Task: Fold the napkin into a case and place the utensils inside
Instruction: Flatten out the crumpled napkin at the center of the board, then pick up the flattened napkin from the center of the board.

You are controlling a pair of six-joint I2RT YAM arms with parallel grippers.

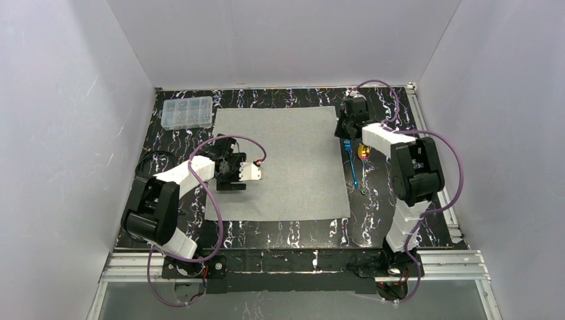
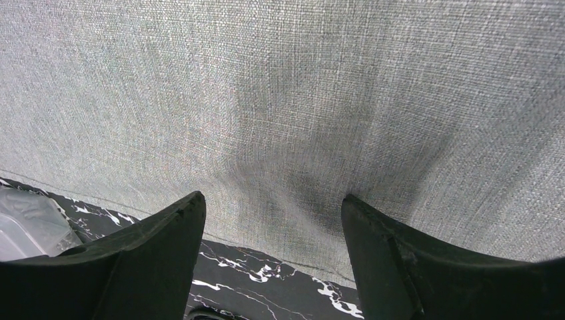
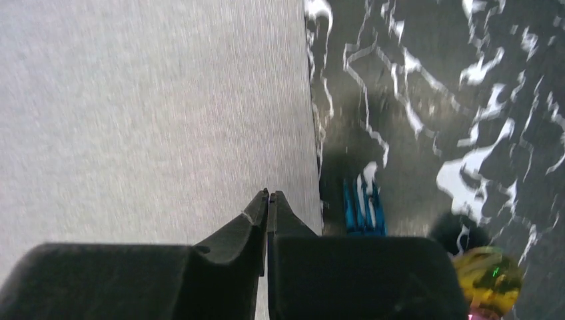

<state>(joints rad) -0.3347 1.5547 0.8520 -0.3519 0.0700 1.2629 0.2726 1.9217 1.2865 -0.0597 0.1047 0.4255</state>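
At the far left corner of the worktop (image 1: 293,233) stands a clear plastic box (image 1: 187,112), just beside the far left corner of the napkin (image 1: 286,167). The napkin lies flat and unfolded, in one layer, in the middle of the dark marbled worktop.

The left tool (image 1: 234,175) hangs over the left part of the napkin, near its left edge. In the left wrist view the left tool (image 2: 273,207) is spread wide. Its two dark fingers (image 2: 166,233) stand well apart, and the grey cloth (image 2: 300,100) and its edge show between them. I cannot tell if the fingers touch the cloth.

The right tool (image 1: 348,127) is at the far right corner of the napkin. In the right wrist view the right tool (image 3: 270,197) is pressed together, with its tips over the right edge of the cloth (image 3: 146,113). I cannot tell if it touches the cloth.

To the right of the napkin, on the bare worktop, lies a blue fork (image 1: 351,163), parallel to the napkin's edge and just beside it. Its prongs (image 3: 363,210) point toward the right tool. A gold-orange spoon (image 1: 364,153) lies just to the right of the fork; its shiny bowl (image 3: 490,280) is near the fork's prongs.
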